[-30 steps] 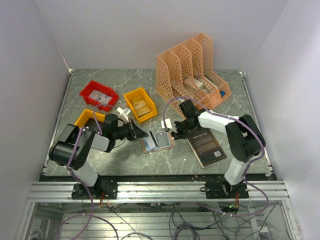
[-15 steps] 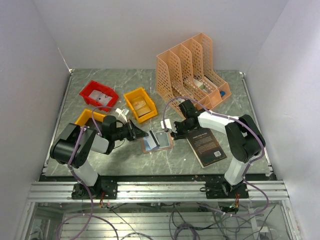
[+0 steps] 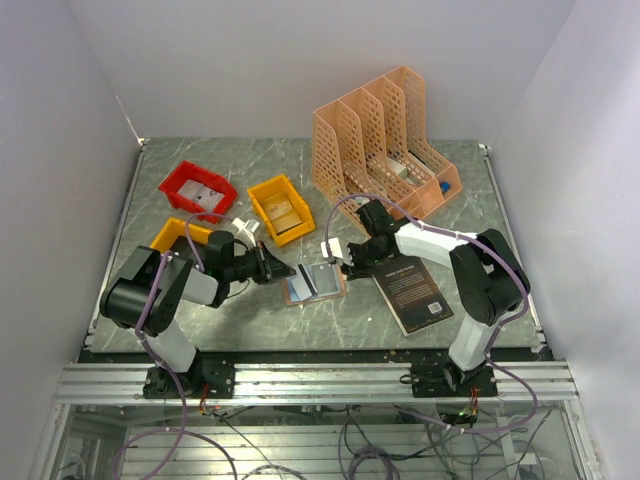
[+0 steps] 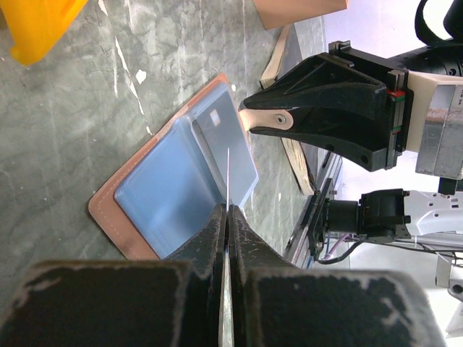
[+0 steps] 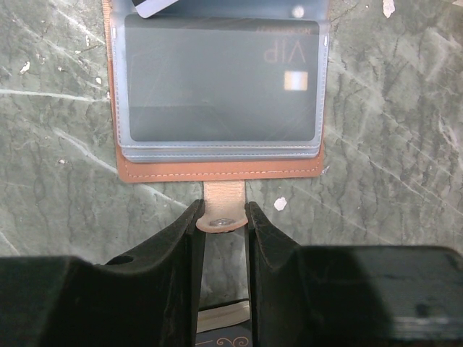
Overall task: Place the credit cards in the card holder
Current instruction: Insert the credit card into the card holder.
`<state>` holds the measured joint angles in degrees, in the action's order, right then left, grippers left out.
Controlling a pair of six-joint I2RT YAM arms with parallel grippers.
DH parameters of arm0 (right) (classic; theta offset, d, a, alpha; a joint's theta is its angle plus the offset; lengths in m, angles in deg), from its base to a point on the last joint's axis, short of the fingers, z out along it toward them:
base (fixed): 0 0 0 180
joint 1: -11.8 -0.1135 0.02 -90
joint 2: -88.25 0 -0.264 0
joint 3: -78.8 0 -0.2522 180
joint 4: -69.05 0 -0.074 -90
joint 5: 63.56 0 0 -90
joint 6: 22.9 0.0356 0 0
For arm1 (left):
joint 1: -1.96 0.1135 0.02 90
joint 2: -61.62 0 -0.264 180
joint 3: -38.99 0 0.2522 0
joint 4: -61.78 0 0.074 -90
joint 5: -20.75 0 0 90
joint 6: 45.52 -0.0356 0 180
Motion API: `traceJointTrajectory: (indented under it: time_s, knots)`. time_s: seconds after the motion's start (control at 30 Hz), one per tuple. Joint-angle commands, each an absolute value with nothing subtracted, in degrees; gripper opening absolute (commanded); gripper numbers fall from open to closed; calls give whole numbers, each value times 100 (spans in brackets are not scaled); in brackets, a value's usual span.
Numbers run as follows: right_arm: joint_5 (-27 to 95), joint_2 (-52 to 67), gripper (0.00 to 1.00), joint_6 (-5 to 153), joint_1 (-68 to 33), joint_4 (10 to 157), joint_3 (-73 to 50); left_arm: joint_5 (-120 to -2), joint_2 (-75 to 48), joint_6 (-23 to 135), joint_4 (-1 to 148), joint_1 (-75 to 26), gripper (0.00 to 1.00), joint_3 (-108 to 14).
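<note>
The card holder [image 3: 314, 283] lies open on the table, salmon outside [image 5: 217, 170], blue-grey inside [image 4: 166, 195]. A grey card marked VIP [image 5: 217, 79] sits in its clear sleeve. My left gripper [image 3: 285, 270] is shut on a thin credit card [image 4: 227, 170], seen edge-on, held nearly flat over the holder's left half. My right gripper [image 3: 346, 265] is shut on the holder's snap tab [image 5: 221, 210] at its right edge, low on the table. A white card corner [image 5: 155, 6] shows at the holder's far side.
A black book [image 3: 413, 290] lies just right of the holder, under my right arm. A peach lattice file organizer [image 3: 385, 140] stands at the back right. A red bin [image 3: 197, 188] and two yellow bins [image 3: 280, 208] [image 3: 172, 236] sit at the left.
My left wrist has stayed in place with the card still held. The right gripper and the holder have not visibly moved.
</note>
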<state>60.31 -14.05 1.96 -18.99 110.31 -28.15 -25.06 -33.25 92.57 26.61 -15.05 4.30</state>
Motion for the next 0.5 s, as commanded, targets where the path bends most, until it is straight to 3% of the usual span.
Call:
traceJointTrajectory:
  time_s: [0.0, 0.47]
  knots:
    - [6019, -1569, 21, 198, -1958, 11103, -2734, -2495, -3389, 9229, 2462, -1470, 7, 372]
    - [6032, -1563, 21, 219, -2000, 11102, -2732, -2666, -3428, 9186, 2670, -1571, 7, 330]
